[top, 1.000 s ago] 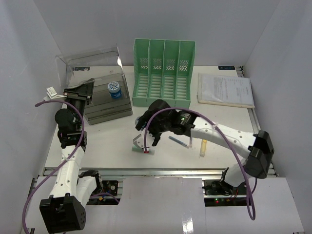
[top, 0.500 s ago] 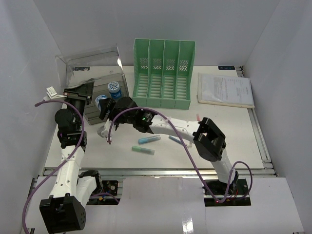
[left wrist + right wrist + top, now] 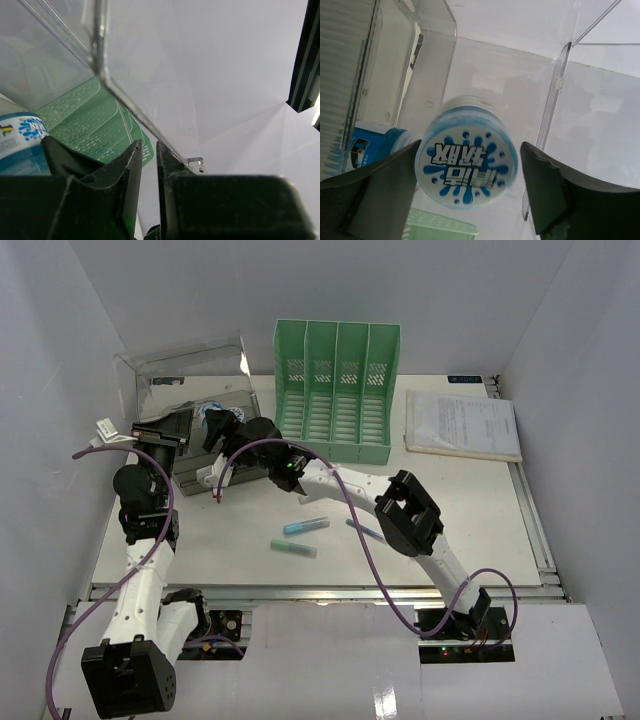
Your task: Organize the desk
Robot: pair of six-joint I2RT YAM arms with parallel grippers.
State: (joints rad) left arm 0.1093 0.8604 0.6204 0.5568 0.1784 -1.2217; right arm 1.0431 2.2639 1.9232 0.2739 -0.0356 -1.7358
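Top view, desk: the desk point(image 3: 250, 525) is lying white and flat under everything, filling the middle of the view
Top view, clear drawer box: the clear drawer box point(image 3: 222, 468) is sitting at the desk's far left, its clear lid point(image 3: 180, 365) standing raised behind it
Top view, right gripper: the right gripper point(image 3: 216, 422) is reaching across into the open top of the box, a blue-and-white bottle point(image 3: 208, 412) showing at its tips
Top view, left gripper: the left gripper point(image 3: 160, 436) is sitting against the box's left side
Top view, rack: the green file rack point(image 3: 337, 390) is standing upright just right of the box
Top view, loose items: a blue highlighter point(image 3: 305, 526), a green highlighter point(image 3: 294, 548) and a blue pen point(image 3: 365, 530) are lying near the arms; a paper stack point(image 3: 462, 425) is lying far right
Left wrist, jaws: standing nearly together on a thin slit, the lid's edge running down toward the tips; I cannot tell whether it is pinched
Right wrist, jaws: standing wide with the bottle's printed end between them; one finger is touching its side, a sliver is showing at the other, so I cannot tell whether the hold is firm
Right wrist, box contents: a second bottle point(image 3: 370, 147) is sitting behind the first, inside the clear walls
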